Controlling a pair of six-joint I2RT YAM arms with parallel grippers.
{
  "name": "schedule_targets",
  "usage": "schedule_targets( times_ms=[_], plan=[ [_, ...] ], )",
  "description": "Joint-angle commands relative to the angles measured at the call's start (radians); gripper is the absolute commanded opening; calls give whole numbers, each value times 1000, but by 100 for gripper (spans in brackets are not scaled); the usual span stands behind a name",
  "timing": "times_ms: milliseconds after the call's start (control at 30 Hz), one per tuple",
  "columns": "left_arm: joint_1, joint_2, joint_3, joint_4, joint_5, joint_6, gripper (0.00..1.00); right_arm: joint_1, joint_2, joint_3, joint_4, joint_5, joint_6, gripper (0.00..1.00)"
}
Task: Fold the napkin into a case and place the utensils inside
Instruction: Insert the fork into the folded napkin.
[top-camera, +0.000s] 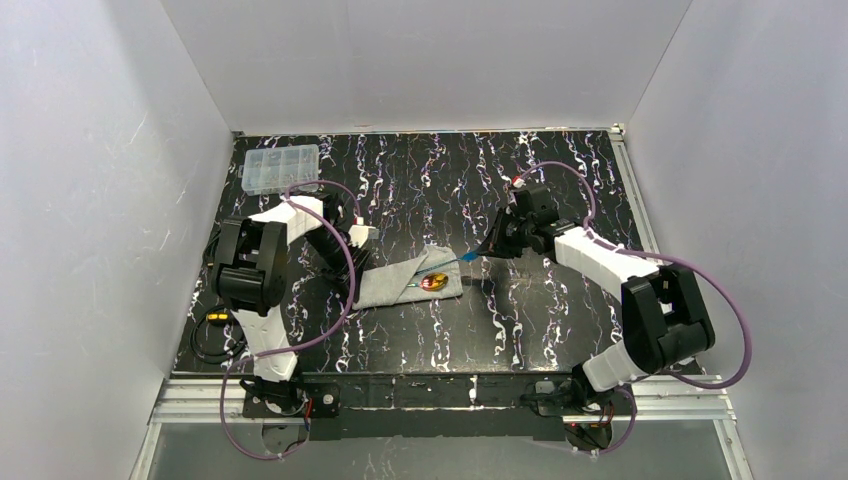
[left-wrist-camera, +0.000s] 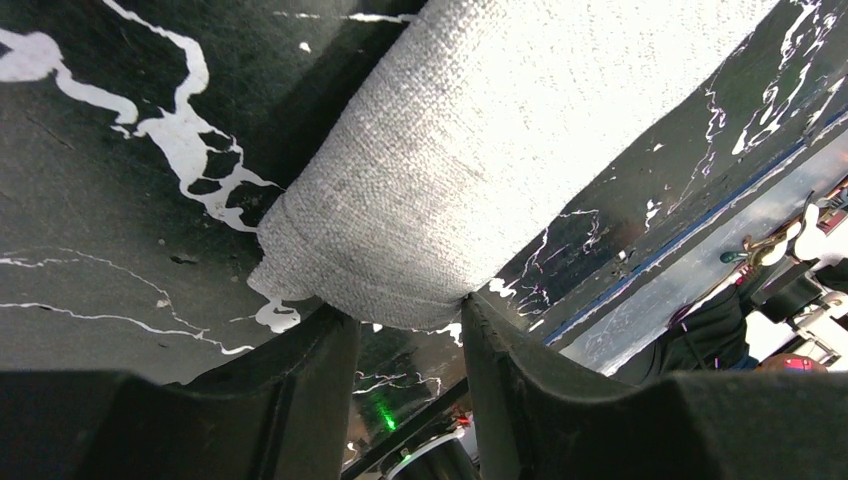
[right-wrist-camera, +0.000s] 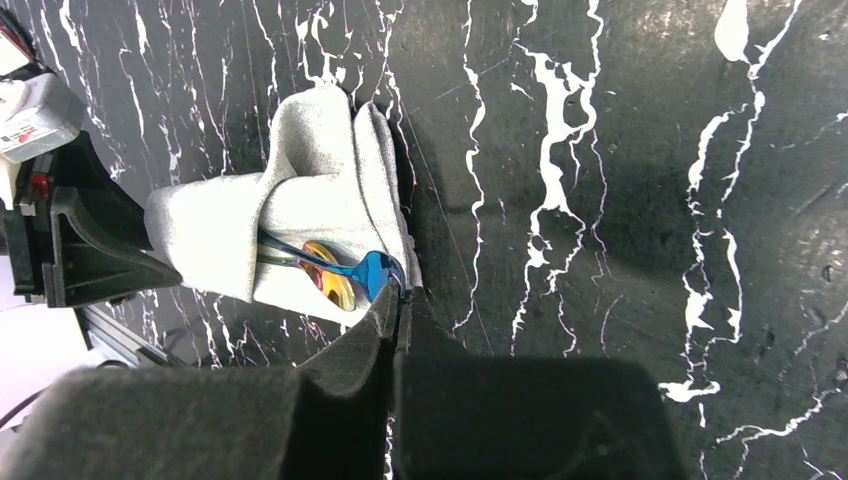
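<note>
The light-grey napkin (top-camera: 405, 285) lies mid-table, folded into a long case (right-wrist-camera: 300, 205) with its mouth towards the right arm. The left end of the napkin (left-wrist-camera: 450, 170) is lifted off the table, and my left gripper (left-wrist-camera: 405, 315) pinches it between part-closed fingertips. A gold-pink utensil (right-wrist-camera: 325, 278) lies in the case with its bowl showing. My right gripper (right-wrist-camera: 400, 295) is shut on the bowl end of a blue utensil (right-wrist-camera: 372, 270). Its handle reaches into the case beside the gold one. From above, the blue utensil (top-camera: 462, 260) spans from my right gripper (top-camera: 490, 252) to the cloth.
A clear plastic compartment box (top-camera: 282, 168) stands at the back left corner of the black marbled table (top-camera: 560, 320). Purple cables (top-camera: 345, 290) loop off both arms. White walls close in the sides and back.
</note>
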Motion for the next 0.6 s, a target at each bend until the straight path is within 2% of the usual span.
schedule_targets(
  times_ms=[0, 567],
  plan=[
    [3, 10, -9, 5, 8, 8, 40, 13, 33, 3, 92, -34, 44, 1],
    [3, 12, -10, 27, 10, 14, 39, 178, 213, 96, 173, -2, 93, 1]
  ],
)
